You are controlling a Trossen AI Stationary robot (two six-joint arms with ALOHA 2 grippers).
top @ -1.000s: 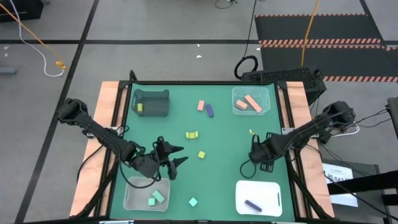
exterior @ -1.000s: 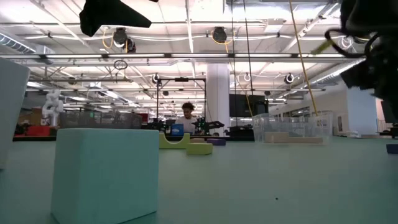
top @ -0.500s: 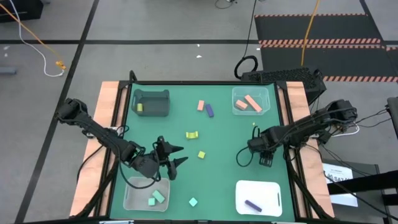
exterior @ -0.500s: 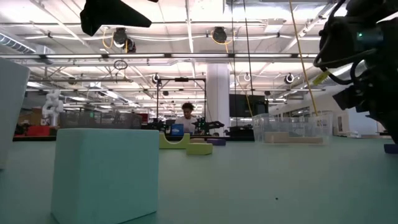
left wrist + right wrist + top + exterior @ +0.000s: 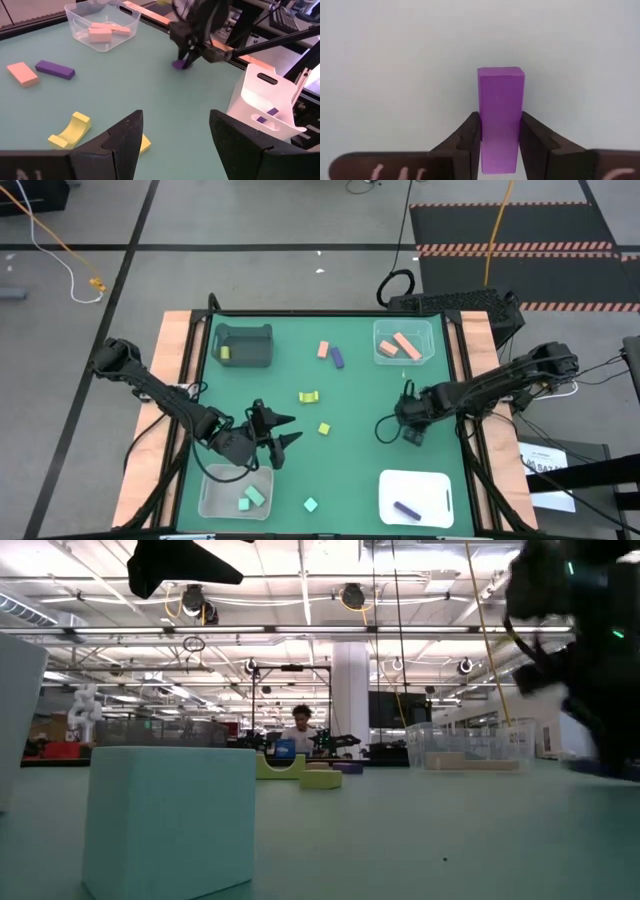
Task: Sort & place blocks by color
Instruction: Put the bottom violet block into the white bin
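My right gripper (image 5: 408, 432) stands low over the table's right half, shut on a purple bar (image 5: 500, 95); the left wrist view shows that bar (image 5: 178, 64) under it at the tabletop. My left gripper (image 5: 280, 442) hangs open above the near left part of the table, its fingers wide apart (image 5: 175, 120). Loose on the green top lie a pink block (image 5: 323, 350), a purple bar (image 5: 338, 357), a yellow-green arch (image 5: 310, 396), a yellow-green cube (image 5: 324, 428) and a mint cube (image 5: 311, 505). My right gripper pinches the purple bar between its two fingers (image 5: 469, 135), which press its two long sides near the middle. The fingers come from above and lie across the bar. In the left wrist view the bar looks to rest on the table.
Four bins stand near the corners: a grey one (image 5: 243, 332) with a yellow-green block, a clear one (image 5: 430, 340) with pink bars, a clear one (image 5: 215, 495) with mint blocks, a white one (image 5: 440, 480) with a purple bar. A person stands beyond the table (image 5: 301, 720).
My right arm has shifted slightly toward the table's left and come down a little onto the purple bar. My left arm and the other blocks have kept still.
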